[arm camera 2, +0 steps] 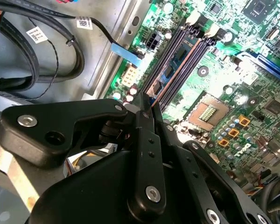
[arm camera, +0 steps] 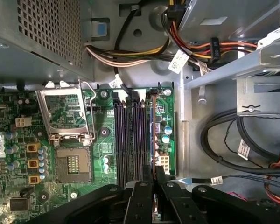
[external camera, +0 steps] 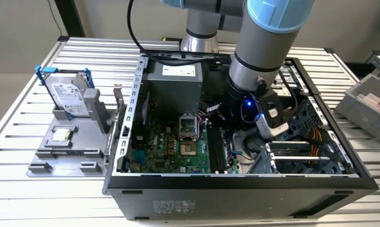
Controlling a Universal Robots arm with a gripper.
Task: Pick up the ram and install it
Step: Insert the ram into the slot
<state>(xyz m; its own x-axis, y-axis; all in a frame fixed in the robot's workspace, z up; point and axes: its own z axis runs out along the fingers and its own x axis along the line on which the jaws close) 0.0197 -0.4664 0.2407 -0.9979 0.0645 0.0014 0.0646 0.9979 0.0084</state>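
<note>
The ram [arm camera 2: 173, 63] is a thin bluish-green stick with dark chips. It stands on edge in line with the black memory slots [arm camera: 128, 140], on the side nearest the motherboard's edge. In the first wrist view the ram [arm camera: 153, 135] shows as a narrow copper-edged line. My gripper [arm camera 2: 147, 106] is shut on the ram's near end, with its black fingers [arm camera: 142, 196] on both sides of the stick in both wrist views. The exterior view has the arm's wrist [external camera: 253, 113] reaching down into the open computer case [external camera: 240, 182]. I cannot tell whether the ram is seated in a slot.
The open processor socket [arm camera: 72, 163] lies beside the slots. Black and coloured cables [arm camera: 233, 149] run past the board's edge. Outside the case, on the exterior view's left, a grey fixture [external camera: 66, 156] carries a hard drive in a blue frame [external camera: 70, 97] and a small chip [external camera: 60, 135].
</note>
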